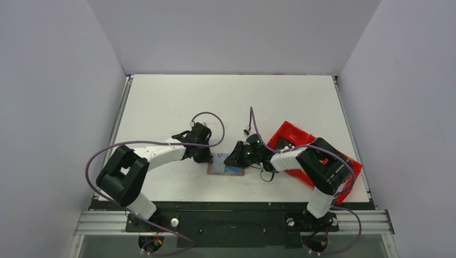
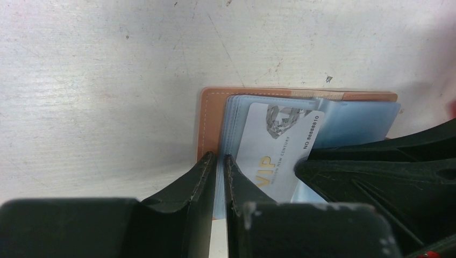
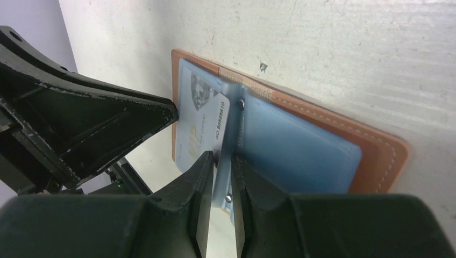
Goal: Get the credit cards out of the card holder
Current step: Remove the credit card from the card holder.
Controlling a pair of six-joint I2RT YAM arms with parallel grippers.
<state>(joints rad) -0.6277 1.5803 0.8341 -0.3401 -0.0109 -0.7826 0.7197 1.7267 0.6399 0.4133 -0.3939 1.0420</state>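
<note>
Pinched nearly shut, left gripper (image 2: 219,161) on a thin light-blue inner leaf (image 2: 219,188) and right gripper (image 3: 222,161) on the riveted blue centre leaf (image 3: 234,123), apparently to spread flat between them the small brown leather bifold card holder (image 1: 226,169), inside up, long axis gripper-to-gripper, baring a white VIP card (image 2: 274,156).

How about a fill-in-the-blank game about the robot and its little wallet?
1. The card holder lies ____ on the table.
2. The white card inside it shows the gold letters ____.
3. Its inner panels are light ____.
4. The red tray sits on the robot's ____ side.

Missing words: open; VIP; blue; right.
</note>
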